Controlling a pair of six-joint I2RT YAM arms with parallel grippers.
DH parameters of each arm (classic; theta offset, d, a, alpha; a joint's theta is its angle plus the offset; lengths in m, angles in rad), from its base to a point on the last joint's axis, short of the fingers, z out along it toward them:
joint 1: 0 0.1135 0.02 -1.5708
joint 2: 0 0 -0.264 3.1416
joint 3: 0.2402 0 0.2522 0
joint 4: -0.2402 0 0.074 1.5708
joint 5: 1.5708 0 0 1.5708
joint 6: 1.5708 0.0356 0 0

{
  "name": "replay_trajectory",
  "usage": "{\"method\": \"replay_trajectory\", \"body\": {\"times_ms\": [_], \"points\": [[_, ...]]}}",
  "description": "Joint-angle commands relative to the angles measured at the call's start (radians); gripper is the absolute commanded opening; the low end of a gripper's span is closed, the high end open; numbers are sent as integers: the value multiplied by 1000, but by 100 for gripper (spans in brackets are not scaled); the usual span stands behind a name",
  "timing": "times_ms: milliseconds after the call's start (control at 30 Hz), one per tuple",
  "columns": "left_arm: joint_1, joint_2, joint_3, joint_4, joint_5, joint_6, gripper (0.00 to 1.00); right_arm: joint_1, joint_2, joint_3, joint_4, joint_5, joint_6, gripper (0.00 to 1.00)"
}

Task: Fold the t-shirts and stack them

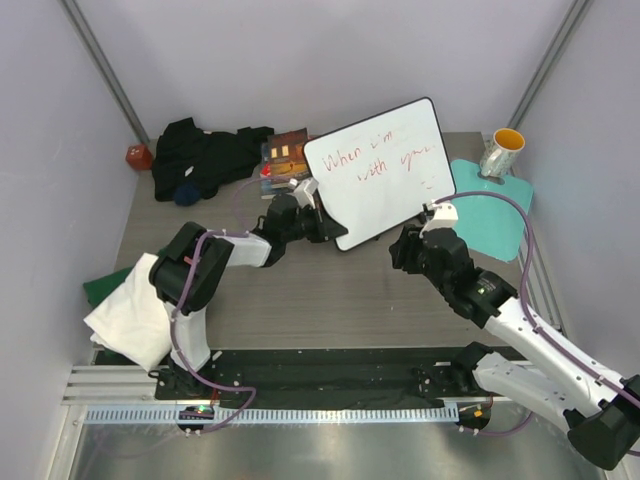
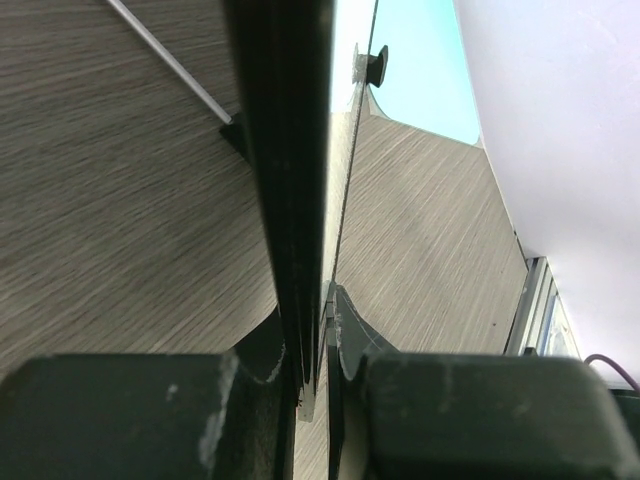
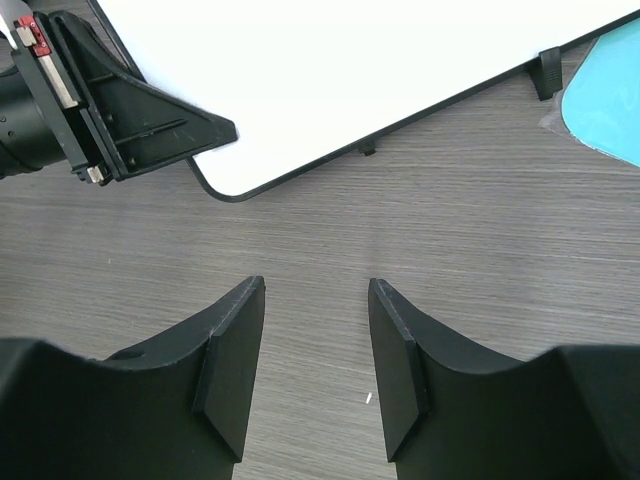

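At your far left the folded white t-shirt (image 1: 130,315) lies over the green t-shirt (image 1: 97,288) at the near edge of the desk (image 1: 330,300). The black t-shirt (image 1: 205,152) sits crumpled at the back, beside the books (image 1: 284,152). Your left end effector (image 2: 315,330) is clenched on the edge of the whiteboard (image 1: 385,170), which is tilted mid-desk. The board looks to be in the way of folding, so carry it off slowly or it may pivot in that thin pinch. Your right end effector (image 3: 317,290) hangs released just short of the board's lower edge. Bring it in to steady that side, clear of the teal mat (image 1: 490,215).
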Motion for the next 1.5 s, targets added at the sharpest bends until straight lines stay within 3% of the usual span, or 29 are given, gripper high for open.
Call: {"method": "replay_trajectory", "body": {"times_ms": [0,200,500,1233,1467], "points": [[-42,48,-99,-365,52,147,0,4,-28,35,10,20,-10,52],[-42,13,-84,-423,-1,196,0,4,-46,20,1,22,-1,52],[-27,43,117,-586,-82,257,0,4,-54,9,-21,31,-1,52],[55,206,269,-643,-168,261,0,4,-39,9,-21,80,-17,53],[90,154,303,-666,-197,279,0,4,-31,3,-13,82,-23,54]]}}
